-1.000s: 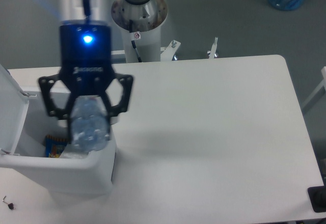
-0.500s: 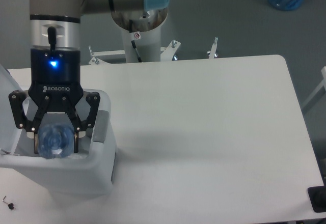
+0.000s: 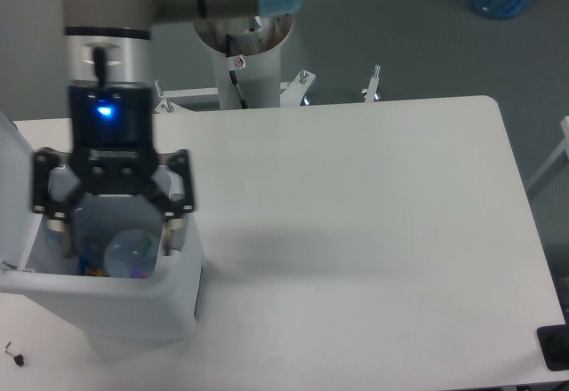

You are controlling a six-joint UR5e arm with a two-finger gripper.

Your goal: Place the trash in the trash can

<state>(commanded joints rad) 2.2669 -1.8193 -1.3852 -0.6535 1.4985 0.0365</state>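
Since the frame half a second ago, my hand (image 3: 114, 231) has spread its fingers wider and the bottle (image 3: 130, 253) has left them; it now sits lower, inside the trash can (image 3: 107, 298), with its round clear end turned up toward the camera. A second ago the bottle was clamped above the right wall of the can, so the arm has also travelled left and down over the opening.

As I see it now, the hand is released and grips nothing. The fingers hang apart over the mouth of the can, and the bottle shows between them but below. Beside the bottle, deeper in the can, I see something blue and yellow (image 3: 92, 262), and a bit of pink or red next to it that I cannot identify. A small dark scrap I see on the bench at the bottom left of this view; the white bench (image 3: 356, 213) to the right shows none.

What may go wrong: the fingertips seem to be near the rim or slightly under it, so if I move the arm sideways before lifting, a finger could hook the front wall and drag or tip the can, which stands at the left edge of the bench. The bottle also seems to stand on end, so it might lean against a finger and be pulled up.
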